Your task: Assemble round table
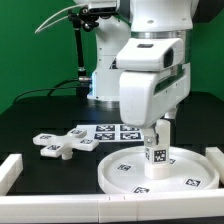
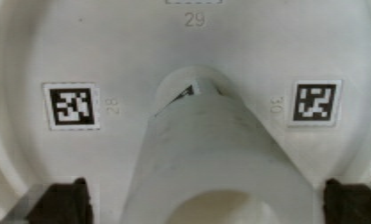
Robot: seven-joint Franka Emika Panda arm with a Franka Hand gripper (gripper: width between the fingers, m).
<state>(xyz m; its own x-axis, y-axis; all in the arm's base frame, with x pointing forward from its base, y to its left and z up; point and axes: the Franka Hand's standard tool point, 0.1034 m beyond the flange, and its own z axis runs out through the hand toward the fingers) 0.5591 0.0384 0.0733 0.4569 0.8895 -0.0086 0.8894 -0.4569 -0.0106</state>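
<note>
Much of the scene is hidden by the arm's bulky white wrist housing, but not the far part of the one round rimmed disc point(image 1: 160, 172) or the top of the single short thick leg point(image 1: 157, 140); nearly the whole leg with tags on two sides shows beneath it. The hand point(image 1: 157, 128) is plainly seen in the exterior view; in the wrist view its two dark fingertips point(image 2: 57, 203) stand wide apart on either side of the leg point(image 2: 208, 160), apart from its sides, so nothing is gripped. The leg stands upright on the disc directly under the hand. Two tags on the disc point(image 2: 93, 40) flank the leg in the wrist view, with a third cut off by the picture's edge. One cross-shaped foot point(image 1: 58, 144) lies on the black table point(image 1: 40, 115) well off to the exterior view's left of the hand. The marker board point(image 1: 112, 131) lies partly hidden behind the hand. A white border bar point(image 1: 60, 208) runs along the near edge.
</note>
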